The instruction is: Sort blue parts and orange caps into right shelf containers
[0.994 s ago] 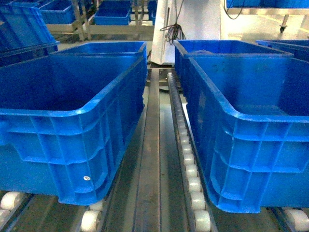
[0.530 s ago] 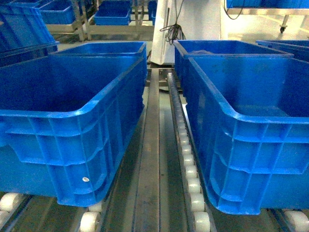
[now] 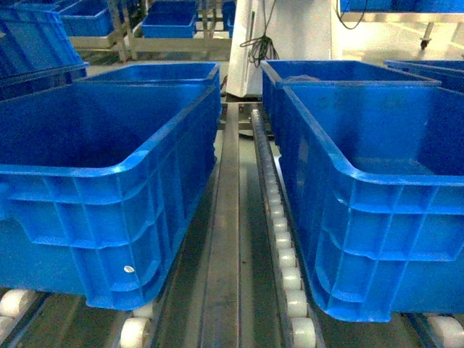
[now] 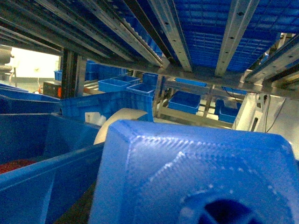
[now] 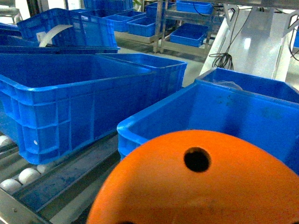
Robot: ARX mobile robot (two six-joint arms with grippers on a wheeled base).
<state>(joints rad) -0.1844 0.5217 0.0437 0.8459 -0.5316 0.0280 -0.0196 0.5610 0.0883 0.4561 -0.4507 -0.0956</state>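
Orange cap (image 5: 196, 186) — smooth, round-holed — fills the right wrist view; tool states hidden.

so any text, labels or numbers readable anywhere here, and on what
None can be read.
Small white round sticker on the front wall of the left blue crate: too small to read.
Orange cap filling the right wrist view: no digits show on the face toward the camera.
Right blue crate: no label visible.

The left crate (image 3: 109, 181) sits slightly lower in view.
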